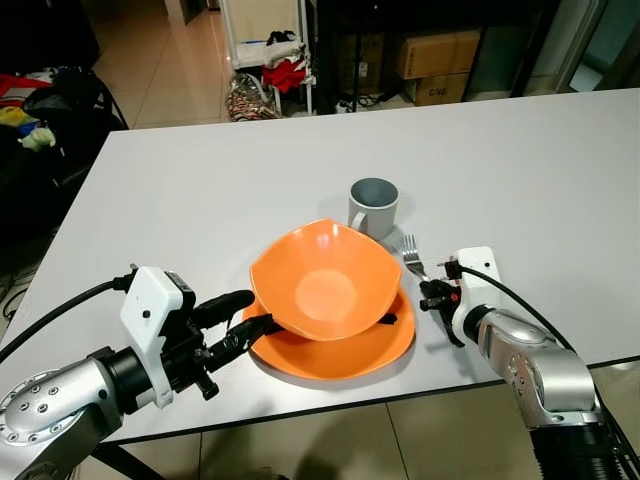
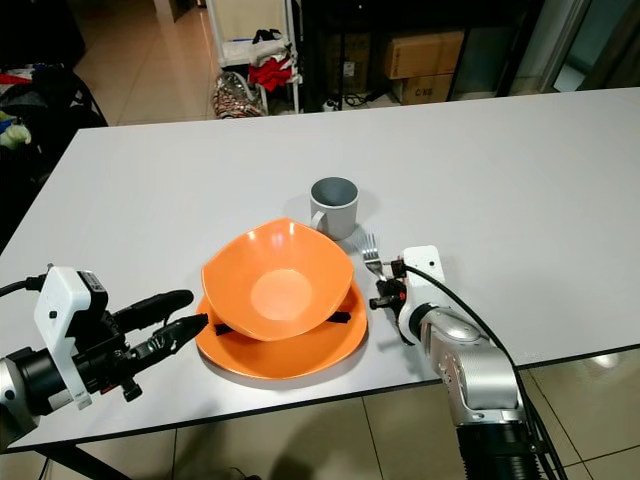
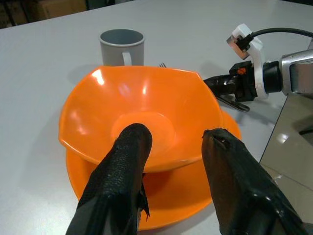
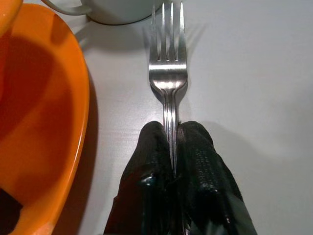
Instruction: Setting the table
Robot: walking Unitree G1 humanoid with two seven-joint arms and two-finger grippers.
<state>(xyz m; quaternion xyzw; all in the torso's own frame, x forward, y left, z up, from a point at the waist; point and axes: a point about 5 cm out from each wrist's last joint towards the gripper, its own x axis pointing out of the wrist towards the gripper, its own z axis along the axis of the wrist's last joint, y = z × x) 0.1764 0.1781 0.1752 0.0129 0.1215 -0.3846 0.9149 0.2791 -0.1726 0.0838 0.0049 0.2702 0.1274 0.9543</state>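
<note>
- Right gripper (image 4: 175, 147) pinches a fork (image 4: 167, 63) handle, tines toward the grey mug (image 1: 373, 206).
- Left gripper (image 1: 240, 318), fingers apart, sits beside the orange bowl (image 1: 325, 285) on its plate (image 1: 370, 350), perhaps touching.

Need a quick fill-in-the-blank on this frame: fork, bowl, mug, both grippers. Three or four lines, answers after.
1. The right gripper is shut on the ____ of the fork.
2. The orange bowl sits tilted on an orange ____.
3. The fork's tines point toward the grey ____.
4. The left gripper, near the plate, has its fingers ____.

Missing words: handle; plate; mug; open
</note>
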